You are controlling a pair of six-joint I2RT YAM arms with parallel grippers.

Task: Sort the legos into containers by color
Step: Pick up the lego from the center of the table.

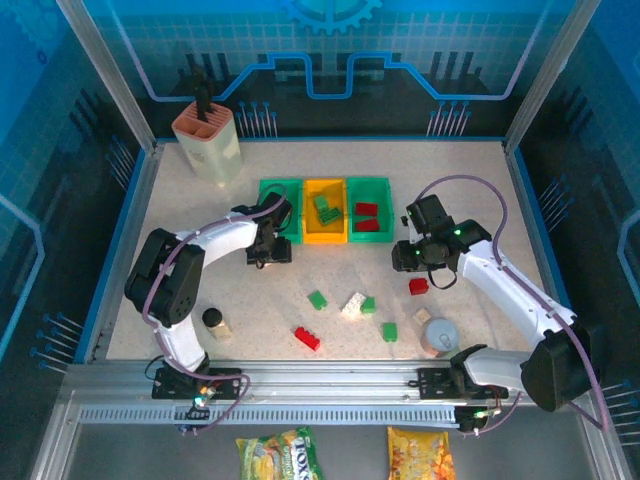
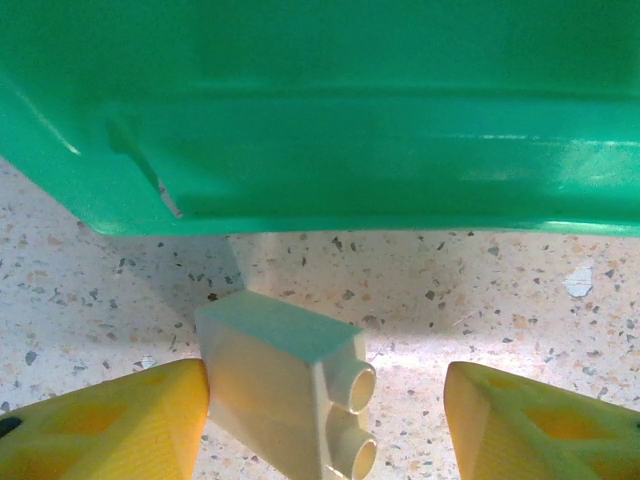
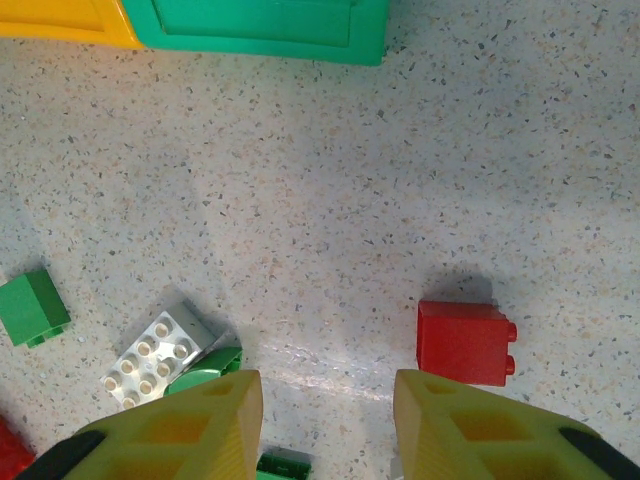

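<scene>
Three bins stand in a row: a green bin [image 1: 272,192], a yellow bin [image 1: 309,231] holding two green bricks [image 1: 325,209], and a second green bin [image 1: 382,190] holding two red bricks [image 1: 366,216]. My left gripper [image 1: 270,247] [image 2: 326,388] is open around a white brick [image 2: 280,385] lying on the table beside the green bin wall [image 2: 330,120]; the brick rests near the left finger [image 2: 130,425]. My right gripper [image 1: 408,256] [image 3: 328,392] hangs open over bare table. A red brick [image 3: 465,342] [image 1: 418,286] lies just beyond its right finger [image 3: 470,430].
Loose on the table are green bricks [image 1: 317,299] [image 1: 389,331], a white brick [image 1: 352,305] beside a green one [image 1: 368,304], and a red brick [image 1: 307,338]. A grey cup [image 1: 440,335] stands front right, a black-capped bottle [image 1: 214,322] front left, a beige holder [image 1: 208,142] at the back left.
</scene>
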